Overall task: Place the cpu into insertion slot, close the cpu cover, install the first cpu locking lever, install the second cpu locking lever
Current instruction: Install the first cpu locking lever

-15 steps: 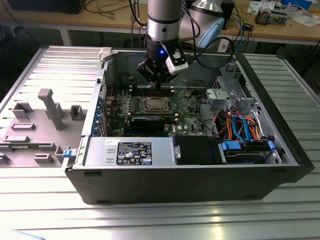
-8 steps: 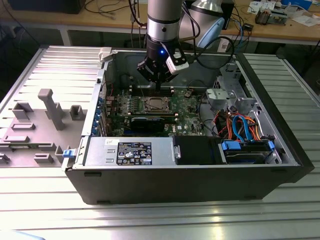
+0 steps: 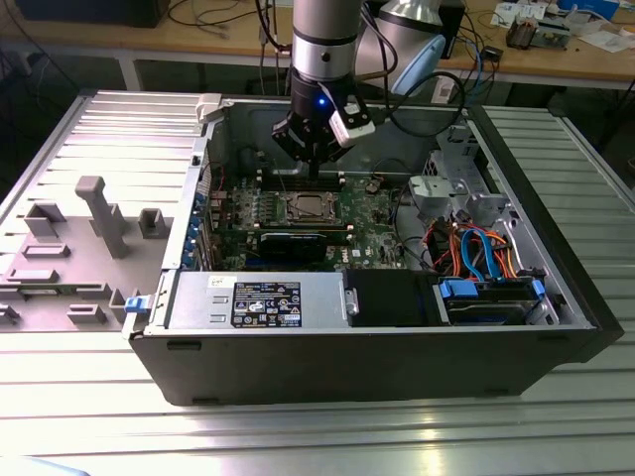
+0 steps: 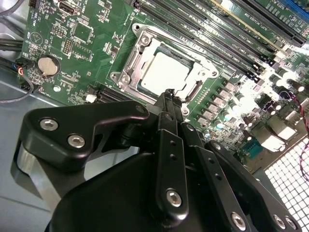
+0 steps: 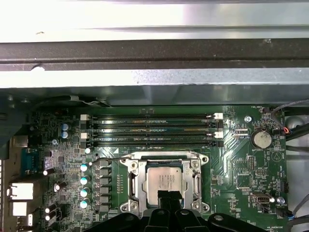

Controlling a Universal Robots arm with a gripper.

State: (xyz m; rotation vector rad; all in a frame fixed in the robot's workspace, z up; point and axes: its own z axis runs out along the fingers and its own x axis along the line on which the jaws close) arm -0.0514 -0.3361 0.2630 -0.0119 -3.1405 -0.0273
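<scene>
Ribbed metal tabletop point(image 3: 60, 129) carries an open computer case point(image 3: 377, 357), lying on its side so the motherboard point(image 3: 372, 223) faces up for the arm. Starting at the exterior view's left: grey moulded fixtures point(image 3: 99, 213) stand near the tabletop's edge, then comes the case wall, then the power supply box point(image 3: 263, 302) along the near edge. Mid-board, the cpu point(image 5: 164, 181) sits in the insertion slot point(image 5: 126, 187), the cpu cover point(image 4: 137, 46) framing it, apparently down. Directly above hovers the gripper point(image 3: 314, 169), fingers drawn together with nothing between them, tips just over the socket edge. Whether the locking levers are latched is hard to make out. Further right, blue and orange cables point(image 3: 476, 248) crowd the drive bay.
</scene>
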